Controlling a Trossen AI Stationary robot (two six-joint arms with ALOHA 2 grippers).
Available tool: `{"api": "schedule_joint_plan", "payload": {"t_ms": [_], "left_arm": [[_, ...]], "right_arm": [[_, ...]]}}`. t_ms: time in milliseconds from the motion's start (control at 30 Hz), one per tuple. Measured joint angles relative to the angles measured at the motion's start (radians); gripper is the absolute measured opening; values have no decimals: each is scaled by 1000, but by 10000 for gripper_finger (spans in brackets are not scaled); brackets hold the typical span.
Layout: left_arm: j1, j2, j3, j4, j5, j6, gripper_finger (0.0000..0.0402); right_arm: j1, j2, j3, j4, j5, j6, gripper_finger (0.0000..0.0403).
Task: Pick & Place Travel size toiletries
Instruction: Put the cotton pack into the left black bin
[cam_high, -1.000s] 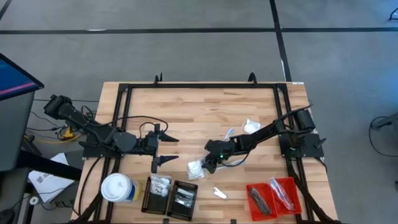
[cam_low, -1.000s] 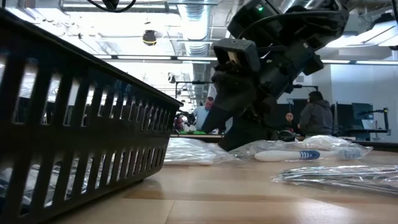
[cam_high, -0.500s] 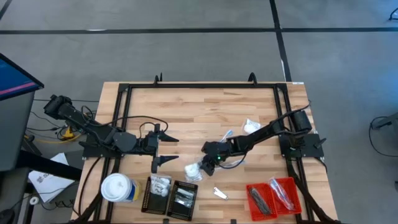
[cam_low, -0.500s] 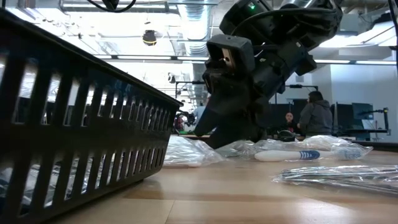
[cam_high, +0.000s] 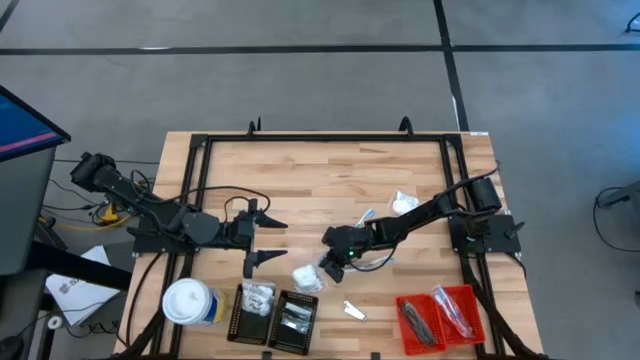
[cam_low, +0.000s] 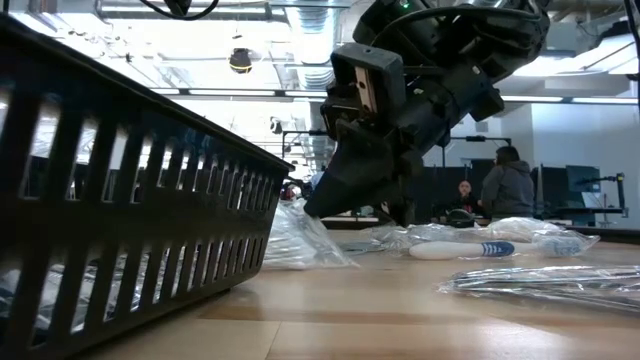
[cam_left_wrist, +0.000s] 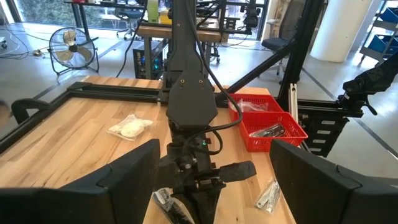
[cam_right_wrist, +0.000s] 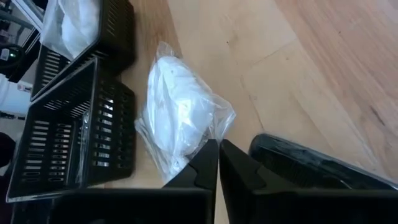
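A white puffy packet (cam_high: 306, 278) in a clear wrapper lies on the wooden table just beyond the black ribbed trays (cam_high: 275, 315). My right gripper (cam_high: 325, 266) stands at its right side, shut on the wrapper; the wrist view shows the packet (cam_right_wrist: 177, 118) ahead of the closed fingers (cam_right_wrist: 233, 168). My left gripper (cam_high: 272, 240) waits open, left of the packet, holding nothing. Another white packet (cam_high: 404, 203) and a blue and white stick (cam_low: 465, 249) lie farther right, and a silvery sachet (cam_high: 353, 311) lies near the front edge. My right gripper pinches the clear wrapper's edge (cam_right_wrist: 208, 132) between its two fingertips, on the packet's side toward the table's right. The fingers slant down from the right. The held edge (cam_low: 300, 208) is drawn up, while the packet's body rests on the table.
A white-topped canister (cam_high: 190, 303) stands at the front left beside the black trays. A red tray (cam_high: 440, 315) with dark items sits at the front right. A black frame (cam_high: 330, 140) borders the table. People show in the room behind (cam_low: 508, 185).
My right gripper has moved toward the table's left and near edge onto the white packet and has shut on its wrapper. The packet has shifted a little left, and its held edge has been pulled up.
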Motion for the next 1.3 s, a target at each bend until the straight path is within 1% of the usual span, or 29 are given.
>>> {"api": "schedule_joint_plan", "payload": {"t_ms": [133,367,467,600,767,833,900,967,1033,1133,1233,1300], "left_arm": [[0,0,0,0,0,0,296],[0,0,0,0,0,0,296],[0,0,0,0,-10,17,296],[0,0,0,0,-19,19,296],[0,0,0,0,-23,19,296],[0,0,0,0,-23,19,296],[0,0,0,0,-24,19,296],[0,0,0,0,-40,21,296],[-7,0,0,0,-79,43,296],[-28,0,0,2,-204,77,296],[-63,1,0,3,-377,137,296],[-88,14,0,16,-507,186,296]], "right_arm": [[0,0,0,22,-1,-5,2],[1,-1,0,207,-65,0,1],[0,-1,0,258,-87,0,1],[0,-23,-1,264,-107,-31,1],[2,-97,-1,267,-87,-68,0],[5,-150,-1,258,-46,-88,0],[15,-209,0,235,17,-119,0],[23,-266,0,198,107,-152,0],[36,-319,0,184,221,-188,0],[60,-380,0,190,405,-244,0],[79,-407,0,193,603,-312,0],[82,-409,0,227,705,-362,0]]}}
